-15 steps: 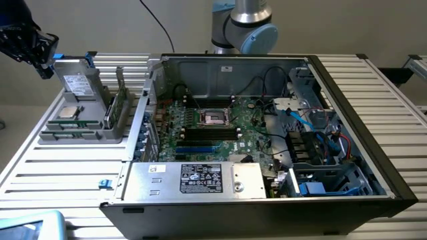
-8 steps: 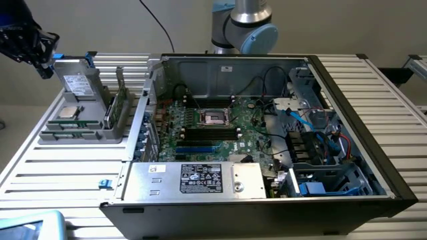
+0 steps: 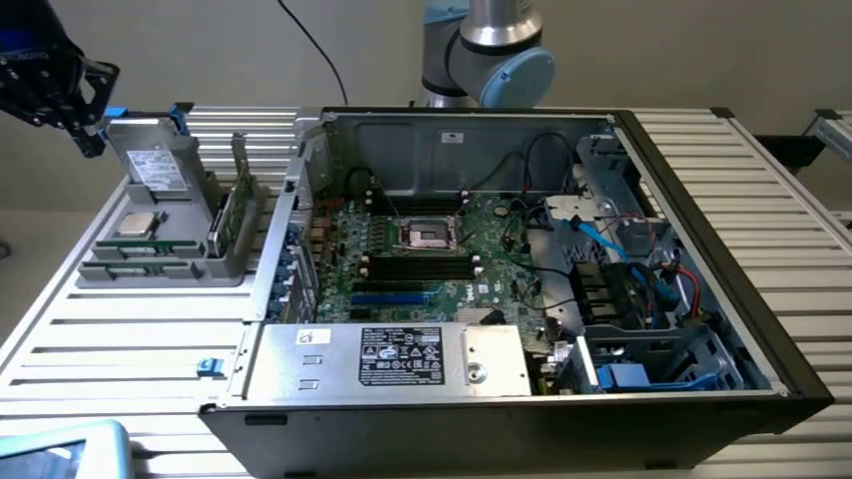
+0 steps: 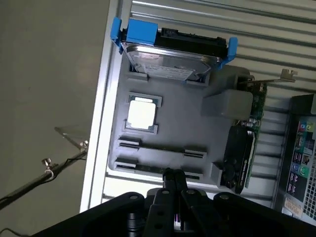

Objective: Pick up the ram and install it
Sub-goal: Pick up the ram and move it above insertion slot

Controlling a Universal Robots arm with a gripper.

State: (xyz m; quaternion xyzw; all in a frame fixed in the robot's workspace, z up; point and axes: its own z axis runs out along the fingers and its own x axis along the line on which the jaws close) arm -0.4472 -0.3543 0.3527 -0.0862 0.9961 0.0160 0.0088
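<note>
Two ram sticks stand on edge in the slots of a grey tray (image 3: 100,271), thin green strips: one (image 3: 139,245) (image 4: 160,148) beside the processor, the other (image 3: 131,267) (image 4: 143,168) at the tray's edge. My dark gripper (image 3: 91,140) (image 4: 173,180) hangs high above the tray at the exterior view's left. Its fingers are shut together with nothing between them. In the wrist view the tips line up over the outer ram stick and hide part of it. The open computer case (image 3: 719,249) holds the motherboard with its black memory slots (image 3: 419,265).
On the tray (image 4: 177,118) also sit a square silver processor (image 3: 138,222) (image 4: 142,114), a hard drive in blue brackets (image 3: 154,160) (image 4: 170,61) and an upright expansion card (image 3: 237,210) (image 4: 247,133). The power supply (image 3: 386,359) fills the case's near side. The slatted table ends just beyond the tray.
</note>
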